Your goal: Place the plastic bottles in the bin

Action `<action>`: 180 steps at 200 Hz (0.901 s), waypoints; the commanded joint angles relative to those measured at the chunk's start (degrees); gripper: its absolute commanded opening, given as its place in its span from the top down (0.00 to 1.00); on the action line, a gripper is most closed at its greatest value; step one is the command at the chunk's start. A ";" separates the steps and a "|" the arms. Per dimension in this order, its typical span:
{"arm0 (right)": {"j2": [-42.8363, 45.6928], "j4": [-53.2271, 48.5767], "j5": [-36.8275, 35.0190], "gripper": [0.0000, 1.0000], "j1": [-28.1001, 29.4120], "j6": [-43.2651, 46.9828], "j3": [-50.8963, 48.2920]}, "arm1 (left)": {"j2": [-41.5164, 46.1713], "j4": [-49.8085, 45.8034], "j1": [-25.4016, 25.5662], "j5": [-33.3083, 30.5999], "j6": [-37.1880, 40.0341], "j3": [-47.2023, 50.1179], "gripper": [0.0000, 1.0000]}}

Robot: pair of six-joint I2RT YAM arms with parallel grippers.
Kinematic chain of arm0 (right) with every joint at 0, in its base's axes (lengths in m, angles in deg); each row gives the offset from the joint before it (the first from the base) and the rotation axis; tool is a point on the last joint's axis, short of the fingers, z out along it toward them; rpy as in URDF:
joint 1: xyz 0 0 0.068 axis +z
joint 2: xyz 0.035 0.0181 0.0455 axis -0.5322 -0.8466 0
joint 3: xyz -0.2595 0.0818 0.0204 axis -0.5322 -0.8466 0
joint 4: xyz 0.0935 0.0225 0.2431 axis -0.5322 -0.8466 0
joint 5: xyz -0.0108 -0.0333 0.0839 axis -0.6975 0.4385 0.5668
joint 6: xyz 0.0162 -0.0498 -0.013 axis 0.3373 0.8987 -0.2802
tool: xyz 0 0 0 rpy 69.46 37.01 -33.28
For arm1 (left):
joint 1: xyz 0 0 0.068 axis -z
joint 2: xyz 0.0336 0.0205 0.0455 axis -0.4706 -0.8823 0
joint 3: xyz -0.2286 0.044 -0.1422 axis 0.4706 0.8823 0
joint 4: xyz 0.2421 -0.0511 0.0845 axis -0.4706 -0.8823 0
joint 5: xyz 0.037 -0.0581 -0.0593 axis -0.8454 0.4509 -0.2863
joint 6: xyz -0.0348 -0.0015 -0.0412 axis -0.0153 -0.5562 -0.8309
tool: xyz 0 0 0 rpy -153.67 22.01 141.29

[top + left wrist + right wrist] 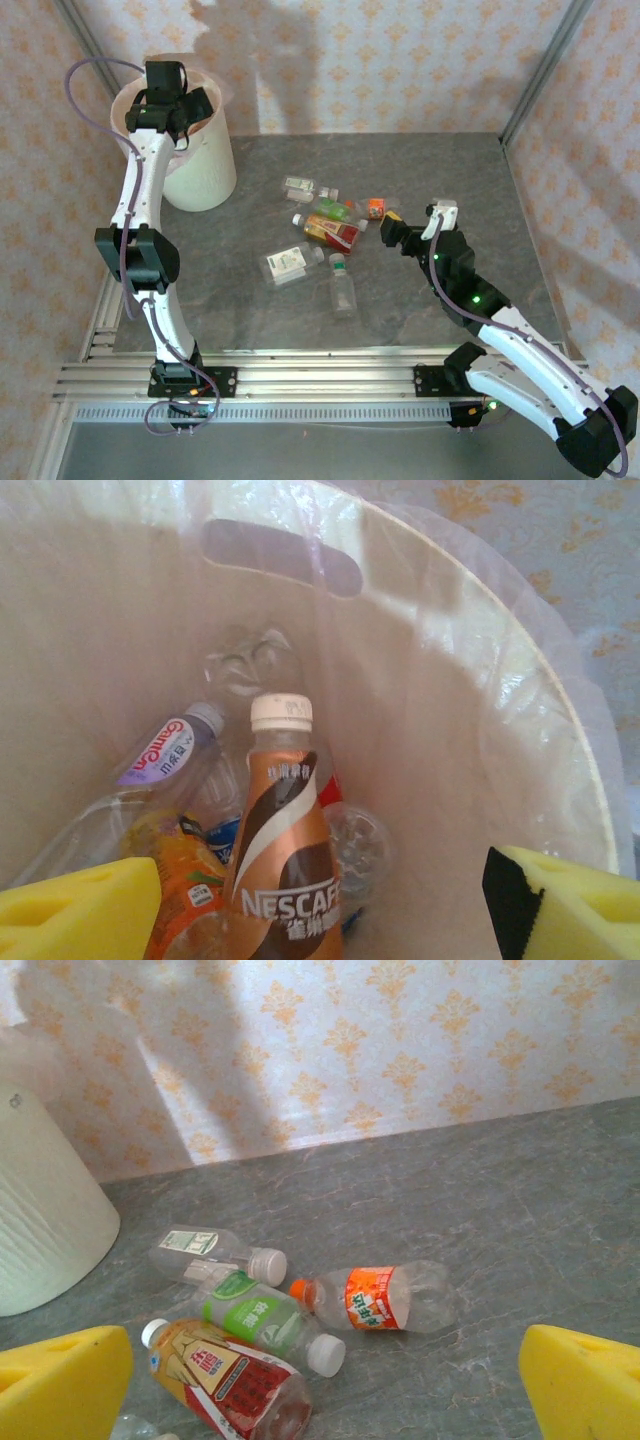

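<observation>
Left gripper (320,912), spread wide, hangs over bin (486,742) holding bottles (286,852).

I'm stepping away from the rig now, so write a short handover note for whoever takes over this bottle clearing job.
Left tool: open, above the large round cream-white plastic bin.
Right tool: open, empty, over the grey table.
Done: several bottles lie in the bin, including a brown Nescafe plastic bottle with a white cap.
To do: a cluster remains on the table, among them a clear orange-labelled plastic bottle and a green-labelled one.
</observation>
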 commanded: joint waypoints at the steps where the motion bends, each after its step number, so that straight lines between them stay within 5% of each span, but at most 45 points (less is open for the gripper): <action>1: 0.34 -1.29 -4.22 0.01 0.15 -2.46 -0.25 | 2.82 -0.64 -0.25 2.57 -0.47 -0.80 0.13; 96: 0.15 -4.86 -9.00 0.01 0.09 -6.28 0.79 | 11.14 0.94 1.79 10.63 -3.62 2.14 0.00; 137: -0.02 -4.79 -9.30 0.01 0.02 -6.81 0.64 | 21.01 0.68 11.84 2.22 7.52 8.48 0.00; 180: -0.81 -4.53 -9.74 0.01 0.08 -6.25 0.46 | 30.66 -1.07 21.39 3.02 22.79 22.19 0.00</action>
